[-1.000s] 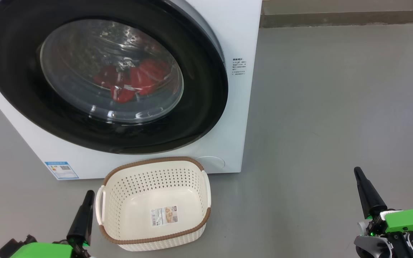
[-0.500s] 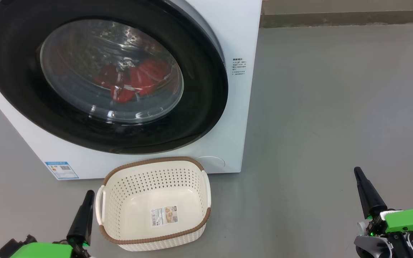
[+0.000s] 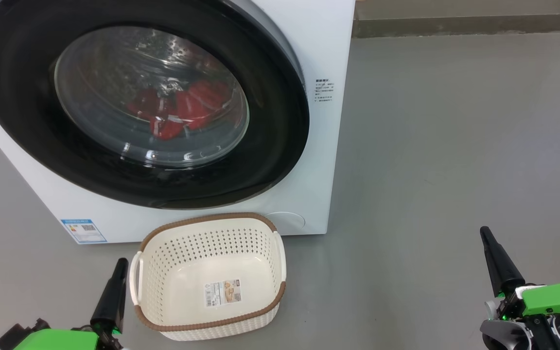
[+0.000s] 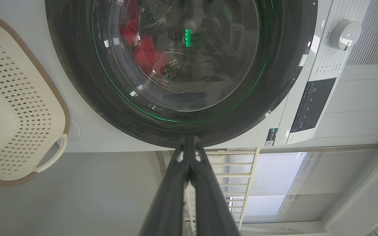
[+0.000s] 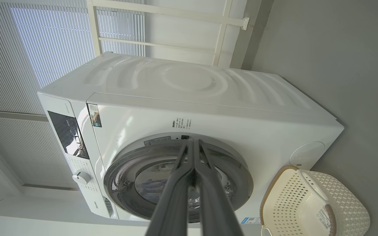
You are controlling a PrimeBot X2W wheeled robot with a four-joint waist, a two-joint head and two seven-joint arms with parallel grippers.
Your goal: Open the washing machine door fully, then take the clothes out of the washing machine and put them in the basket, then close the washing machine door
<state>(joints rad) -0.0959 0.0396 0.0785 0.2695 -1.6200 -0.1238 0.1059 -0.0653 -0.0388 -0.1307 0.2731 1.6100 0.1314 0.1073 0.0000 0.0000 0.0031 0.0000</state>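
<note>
A: Washing machine point(image 3: 320, 155) and door point(image 3: 270, 160)?
B: Standing on the grey floor point(image 3: 430, 170); door shut flat against the front.
A: Clothes point(image 3: 187, 109)?
B: Red bundle, inside the drum behind the glass.
A: Basket point(image 3: 207, 218)?
B: Empty, on the floor just before the machine.
A: End effectors?
B: Left end effector point(image 3: 122, 262) beside the basket, right end effector point(image 3: 484, 233) well apart; both pinched closed, holding nothing.

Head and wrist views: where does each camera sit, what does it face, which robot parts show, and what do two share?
Head view: on the head, looking down at washing machine door, basket; left gripper, right gripper low.
Left wrist view: on left wrist, facing door and red clothes; shut fingers.
Right wrist view: on right wrist, facing washing machine front; shut fingers.
Shared: basket.
</note>
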